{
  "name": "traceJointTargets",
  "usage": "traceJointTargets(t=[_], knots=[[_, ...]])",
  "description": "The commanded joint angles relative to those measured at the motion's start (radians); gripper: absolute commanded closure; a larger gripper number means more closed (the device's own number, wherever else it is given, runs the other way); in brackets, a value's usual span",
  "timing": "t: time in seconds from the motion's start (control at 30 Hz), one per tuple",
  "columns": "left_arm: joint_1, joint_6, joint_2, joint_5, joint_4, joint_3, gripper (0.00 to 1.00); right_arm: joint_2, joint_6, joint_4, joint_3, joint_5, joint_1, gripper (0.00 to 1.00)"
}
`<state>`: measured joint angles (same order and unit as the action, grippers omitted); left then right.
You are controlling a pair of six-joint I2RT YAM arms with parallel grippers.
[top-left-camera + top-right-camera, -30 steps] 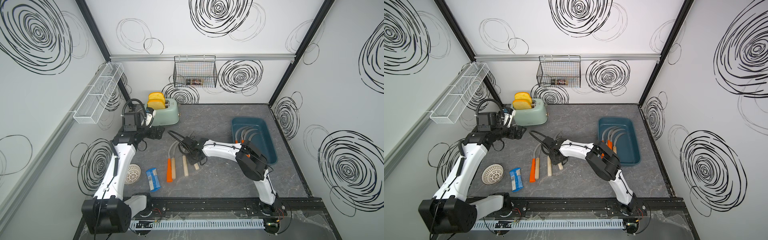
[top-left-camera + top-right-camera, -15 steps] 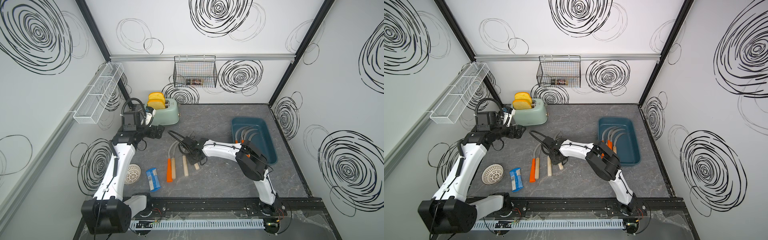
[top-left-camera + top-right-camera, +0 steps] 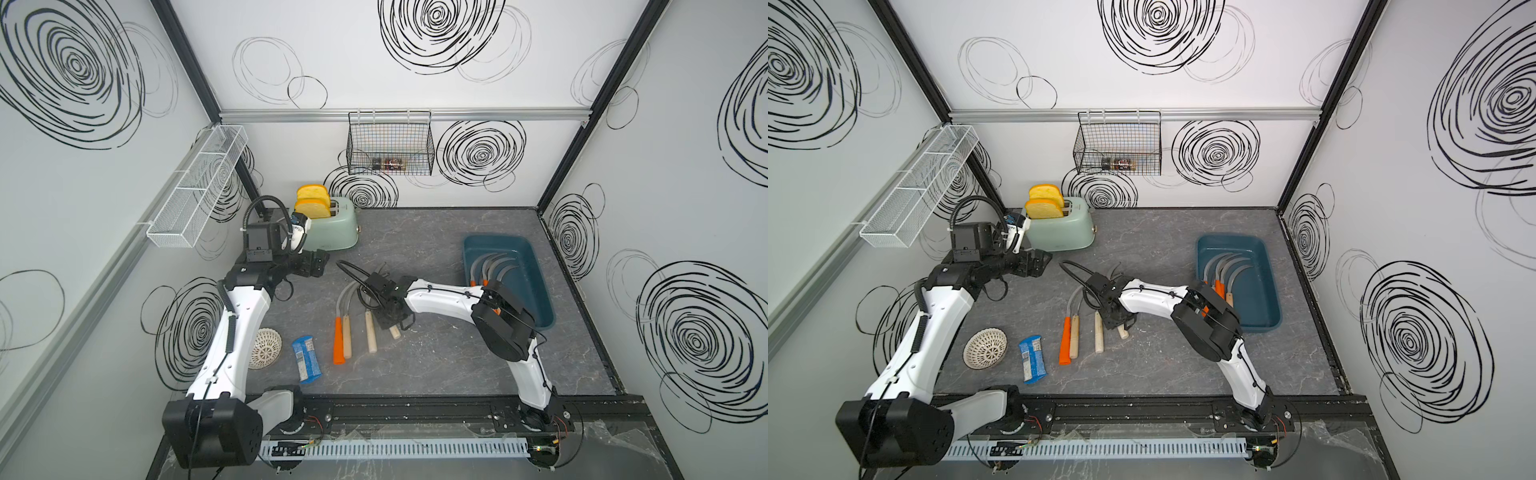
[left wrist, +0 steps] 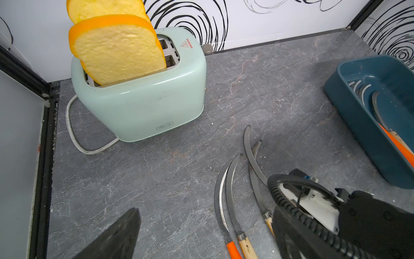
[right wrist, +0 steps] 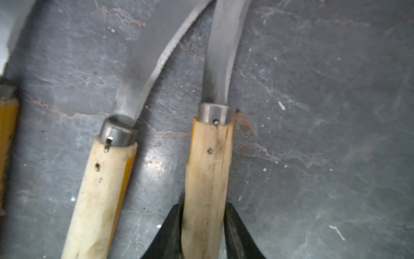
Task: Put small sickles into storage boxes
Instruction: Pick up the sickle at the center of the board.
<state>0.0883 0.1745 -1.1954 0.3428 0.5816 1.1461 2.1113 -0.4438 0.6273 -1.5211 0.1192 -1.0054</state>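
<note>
Several small sickles lie mid-table: an orange-handled one and two with wood handles. My right gripper is low over a further wood-handled sickle that lies flat, shut on its handle with a finger against each side. Its neighbour lies just beside it. The teal storage box stands at the right with several sickles inside. My left gripper hovers open by the toaster, holding nothing.
A mint toaster with two bread slices stands at the back left. A white mesh dome and a blue packet lie front left. A black wire basket and a white mesh rack hang on the walls.
The right gripper's fingers have drawn in onto the wood handle. Both arms stay where they were, and no sickle has shifted.
</note>
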Motion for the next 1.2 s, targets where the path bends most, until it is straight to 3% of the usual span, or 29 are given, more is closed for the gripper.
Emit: traceJointTargets(t=[0.0, 0.83, 1.17], knots=[[0.008, -0.008, -0.009, 0.015, -0.019, 0.043, 0.04, 0.021, 0.005, 0.021, 0.039, 0.0, 0.009, 0.68], [-0.002, -0.01, -0.015, -0.04, -0.003, 0.065, 0.04, -0.074, 0.069, -0.079, 0.107, -0.06, 0.061, 0.99], [-0.049, 0.0, -0.025, -0.07, -0.014, 0.04, 0.04, -0.172, 0.092, -0.128, 0.185, -0.094, 0.087, 1.0]])
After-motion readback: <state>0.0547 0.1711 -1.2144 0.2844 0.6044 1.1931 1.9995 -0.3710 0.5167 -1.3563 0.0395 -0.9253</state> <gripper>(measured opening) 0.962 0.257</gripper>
